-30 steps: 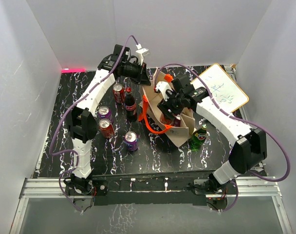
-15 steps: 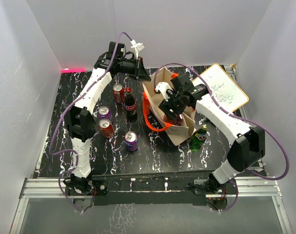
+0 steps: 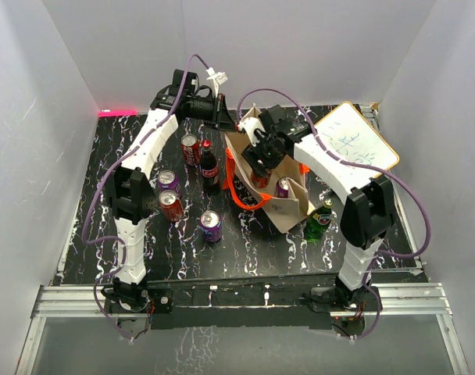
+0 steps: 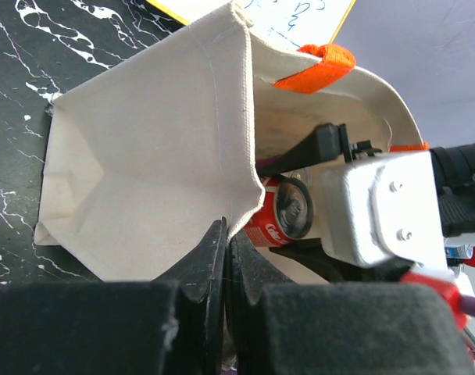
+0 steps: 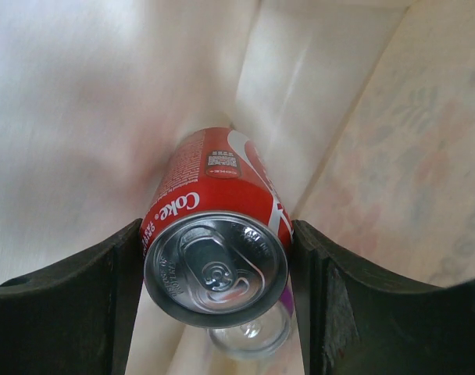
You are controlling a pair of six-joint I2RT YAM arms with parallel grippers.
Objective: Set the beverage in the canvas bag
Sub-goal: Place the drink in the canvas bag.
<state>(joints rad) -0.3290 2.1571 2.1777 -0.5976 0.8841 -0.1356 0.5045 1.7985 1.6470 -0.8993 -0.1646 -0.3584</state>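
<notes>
The beige canvas bag (image 3: 288,209) stands mid-table with orange handles (image 3: 239,194). My left gripper (image 3: 230,121) is shut on the bag's far-left rim, and the left wrist view shows the cloth edge pinched between its jaws (image 4: 227,232). My right gripper (image 3: 261,160) reaches down into the bag's mouth, shut on the beverage, a red Coke can (image 5: 214,226). A black finger (image 5: 89,305) presses each side of the can. The same can (image 4: 278,212) shows inside the bag (image 4: 144,156) in the left wrist view. A second can (image 5: 257,334) lies below it in the bag.
Left of the bag stand a red can (image 3: 190,148), a dark cola bottle (image 3: 209,168), a purple can (image 3: 169,181), another red can (image 3: 171,205) and a purple can (image 3: 211,226). A green bottle (image 3: 319,219) stands by the bag's right side. A whiteboard (image 3: 355,144) lies at the back right.
My right gripper has carried the Coke can toward the far left and deeper into the bag's mouth. The left gripper has kept its hold on the rim, shifting slightly.
</notes>
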